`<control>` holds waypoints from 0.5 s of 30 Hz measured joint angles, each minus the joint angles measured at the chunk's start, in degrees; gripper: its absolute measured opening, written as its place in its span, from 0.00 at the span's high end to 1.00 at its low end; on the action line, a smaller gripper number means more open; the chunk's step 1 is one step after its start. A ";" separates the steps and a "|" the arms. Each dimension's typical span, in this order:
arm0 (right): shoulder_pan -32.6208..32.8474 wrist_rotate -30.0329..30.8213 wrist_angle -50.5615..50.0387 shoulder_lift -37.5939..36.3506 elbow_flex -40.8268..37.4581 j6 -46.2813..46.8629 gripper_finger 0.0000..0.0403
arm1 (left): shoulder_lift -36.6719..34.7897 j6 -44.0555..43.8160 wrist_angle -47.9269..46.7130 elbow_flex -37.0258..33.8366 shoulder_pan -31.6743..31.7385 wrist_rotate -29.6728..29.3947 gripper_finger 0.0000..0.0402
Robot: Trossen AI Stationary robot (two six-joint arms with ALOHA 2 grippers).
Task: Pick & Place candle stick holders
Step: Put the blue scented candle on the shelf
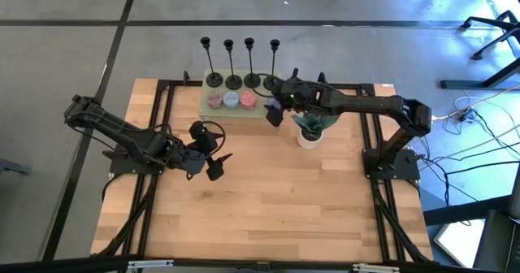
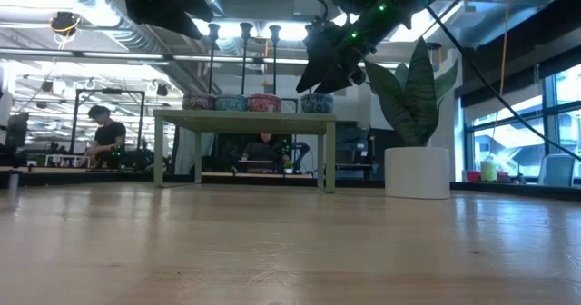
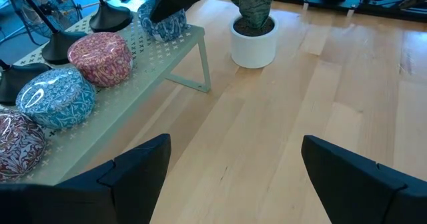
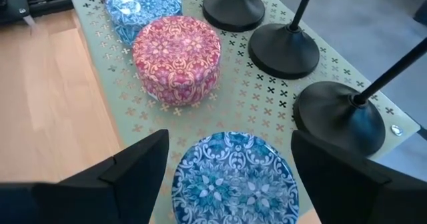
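Four black candle stick holders stand in a row along the far edge of a pale green perforated shelf at the back of the wooden desk, their round bases resting on the shelf behind a row of patterned round tins. The right hand hangs above the shelf's right end, close to the rightmost holder, its fingers spread wide and gripping nothing; in its wrist view a blue-and-white tin sits directly below the gap, with a red patterned tin beyond it and three of the holder bases alongside. The left hand hovers over the desk's left-centre, well apart from the shelf, its fingers likewise wide open and empty. A small snake plant in a white pot stands on the desk just beside the shelf's right end, beneath the right arm. In the low view, a person is seated in the room beyond the desk.
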 joint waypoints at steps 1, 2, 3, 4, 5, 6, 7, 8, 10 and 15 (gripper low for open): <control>-0.03 0.00 0.24 0.00 0.00 0.00 0.21 | 0.00 -0.02 0.00 0.00 0.00 0.00 0.16; -0.05 0.00 0.34 0.00 0.02 0.00 0.21 | 0.00 -0.02 -0.02 0.00 0.00 0.00 0.16; -0.08 0.00 0.62 0.00 0.02 -0.13 0.21 | 0.02 0.00 0.00 0.00 0.00 0.00 0.16; -0.10 0.00 0.85 0.00 0.02 -0.40 0.21 | 0.00 -0.02 0.00 0.00 0.00 0.00 0.16; -0.10 0.00 1.05 -0.01 0.10 -0.56 0.21 | 0.01 -0.03 -0.01 0.00 0.00 0.00 0.16; -0.10 0.01 0.77 -0.03 0.49 -0.67 0.21 | 0.01 -0.04 0.00 0.00 0.00 0.00 0.16; -0.07 0.00 0.18 -0.08 1.19 -0.80 0.21 | 0.00 -0.04 -0.01 0.00 0.00 0.00 0.16; 0.19 0.02 -0.47 -0.12 2.12 -0.84 0.21 | 0.00 -0.06 0.00 0.00 0.00 0.00 0.16; 0.80 0.05 -2.87 -0.22 4.55 -1.20 0.21 | 0.00 -0.06 0.00 0.00 0.00 0.00 0.16; 3.35 0.06 -16.90 -0.24 12.29 -3.00 0.23 | 0.00 -0.08 0.00 0.00 0.00 0.00 0.16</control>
